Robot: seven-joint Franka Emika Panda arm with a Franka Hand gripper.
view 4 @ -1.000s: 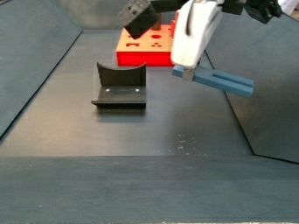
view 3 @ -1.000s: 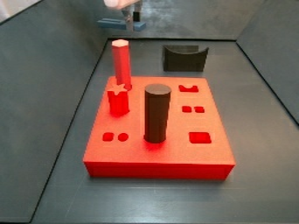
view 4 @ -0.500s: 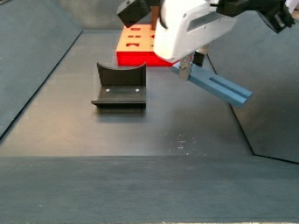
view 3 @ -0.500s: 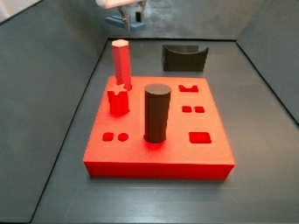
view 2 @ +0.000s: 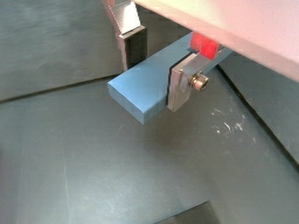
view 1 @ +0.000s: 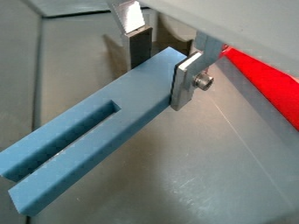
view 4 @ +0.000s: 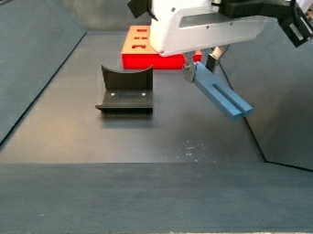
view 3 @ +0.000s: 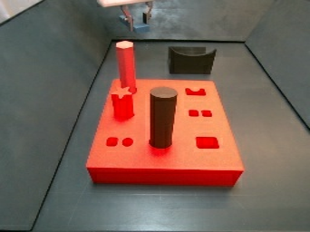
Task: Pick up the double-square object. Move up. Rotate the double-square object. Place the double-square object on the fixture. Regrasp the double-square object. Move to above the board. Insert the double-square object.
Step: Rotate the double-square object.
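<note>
I am holding the gripper [view 4: 203, 60] up in the air, its silver fingers [view 1: 187, 79] clamping one end of the double-square object [view 4: 221, 92], which is sloping down and away from the jaws in a side view. The fixture [view 4: 124, 90] is sitting on the floor below and to one side of the gripper, and the board [view 4: 154, 48] is lying behind it.
</note>
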